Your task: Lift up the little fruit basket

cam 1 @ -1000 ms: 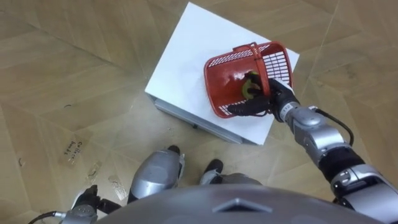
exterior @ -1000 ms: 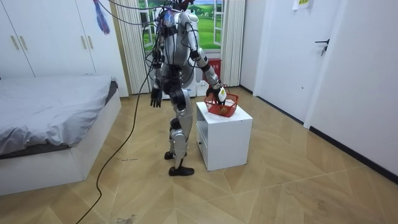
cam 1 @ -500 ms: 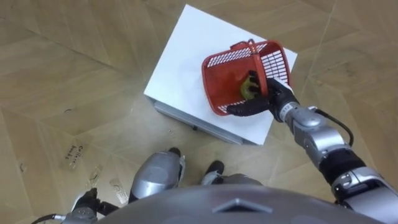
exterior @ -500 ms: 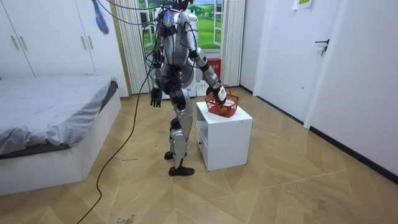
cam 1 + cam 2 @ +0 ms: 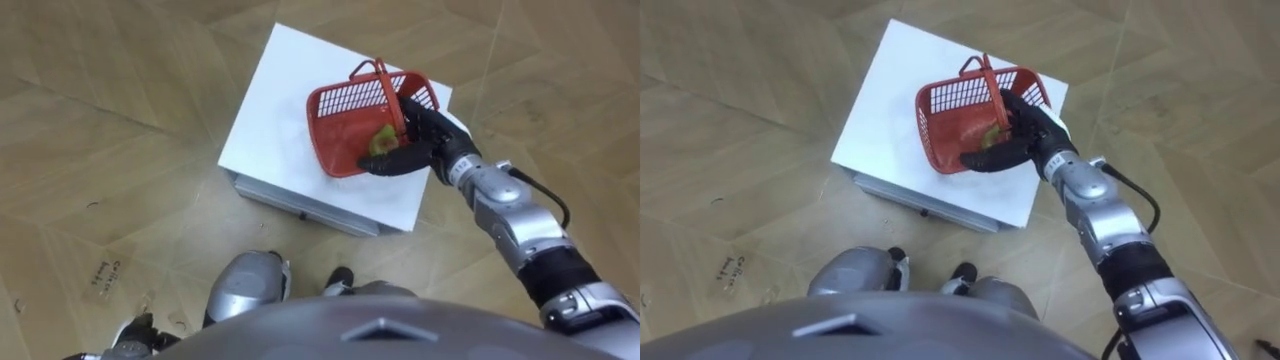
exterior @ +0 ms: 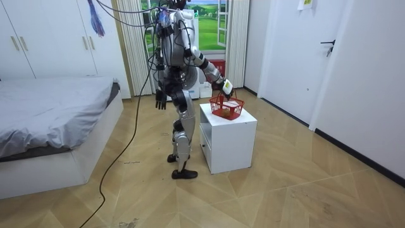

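Note:
The red plastic fruit basket (image 5: pixel 345 115) rests on the right part of the white cabinet (image 5: pixel 275 120). A yellow-green fruit (image 5: pixel 381 140) lies inside it. My right hand (image 5: pixel 418 140) is open at the handle at the basket's right rim, thumb along the near edge. In the room view I stand at the cabinet (image 6: pixel 231 142) with my right hand (image 6: pixel 225 88) raised over the basket (image 6: pixel 227 109). My left hand (image 6: pixel 161 100) hangs by my side with relaxed fingers.
A bed (image 6: pixel 50 120) stands on the room view's left, with wardrobes (image 6: pixel 44 38) behind it. A window with curtains (image 6: pixel 237 31) is behind the cabinet. A white door (image 6: pixel 297 57) is on the right. Wooden floor (image 5: pixel 100 150) surrounds the cabinet.
My right hand has risen over the basket, which still rests on the cabinet. The eye view has shifted a little. My left hand has stayed at my side.

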### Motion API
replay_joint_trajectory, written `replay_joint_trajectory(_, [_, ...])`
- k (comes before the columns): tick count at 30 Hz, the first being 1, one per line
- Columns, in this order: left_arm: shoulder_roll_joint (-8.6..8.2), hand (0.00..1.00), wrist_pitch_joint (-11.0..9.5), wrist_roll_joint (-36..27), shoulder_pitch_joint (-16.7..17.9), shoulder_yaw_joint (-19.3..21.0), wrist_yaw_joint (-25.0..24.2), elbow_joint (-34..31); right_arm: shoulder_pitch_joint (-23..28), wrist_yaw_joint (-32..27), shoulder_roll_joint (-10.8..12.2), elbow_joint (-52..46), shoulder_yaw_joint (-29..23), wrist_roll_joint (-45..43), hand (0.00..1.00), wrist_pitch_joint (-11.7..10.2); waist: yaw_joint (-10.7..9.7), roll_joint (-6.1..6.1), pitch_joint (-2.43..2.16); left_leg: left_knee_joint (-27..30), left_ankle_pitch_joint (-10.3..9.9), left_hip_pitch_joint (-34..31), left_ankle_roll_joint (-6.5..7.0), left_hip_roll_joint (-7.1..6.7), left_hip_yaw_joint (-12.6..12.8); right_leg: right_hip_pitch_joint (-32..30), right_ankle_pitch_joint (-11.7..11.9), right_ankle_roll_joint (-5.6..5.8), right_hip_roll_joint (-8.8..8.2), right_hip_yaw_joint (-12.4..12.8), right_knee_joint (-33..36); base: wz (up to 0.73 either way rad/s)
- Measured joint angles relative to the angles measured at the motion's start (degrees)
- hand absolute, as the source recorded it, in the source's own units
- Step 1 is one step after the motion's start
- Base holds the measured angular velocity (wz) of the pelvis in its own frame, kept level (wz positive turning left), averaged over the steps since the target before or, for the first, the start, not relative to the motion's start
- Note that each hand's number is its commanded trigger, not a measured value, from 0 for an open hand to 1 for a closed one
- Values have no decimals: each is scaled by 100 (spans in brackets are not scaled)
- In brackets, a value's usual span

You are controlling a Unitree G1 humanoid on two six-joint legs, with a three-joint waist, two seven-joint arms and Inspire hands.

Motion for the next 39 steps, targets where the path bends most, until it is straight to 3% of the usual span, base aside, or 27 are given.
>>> replay_joint_trajectory(16, [-2,0,-4,0,-28,115,-30,-17,11,-142,-7,-571,-499,-26,0,-11,-283,8,5,-132,2,239,4,6,29,150,-2,5,21,125,-66,-2])
replay_joint_trajectory(29, [-9,0,13,34,-19,123,-28,-49,48,-194,-9,-571,-654,-210,0,-12,-338,33,-4,-331,2,510,3,56,225,258,1,10,57,264,-115,-7])
replay_joint_trajectory(32, [-19,0,29,73,-17,123,-28,-92,276,-206,-16,-570,-705,-211,0,-27,-350,74,0,-404,2,618,2,71,290,347,1,10,67,294,-124,-8])
replay_joint_trajectory(37, [-43,0,33,74,-6,133,-30,-214,825,-189,-15,-571,-861,-278,0,-27,-495,197,-44,-491,2,762,3,73,356,446,1,11,74,333,-197,-7])
replay_joint_trajectory(39, [-57,0,27,70,11,217,-29,-279,934,-233,-27,-523,-984,-387,0,-29,-528,246,-42,-552,2,837,2,89,460,467,1,11,94,435,-200,-22])
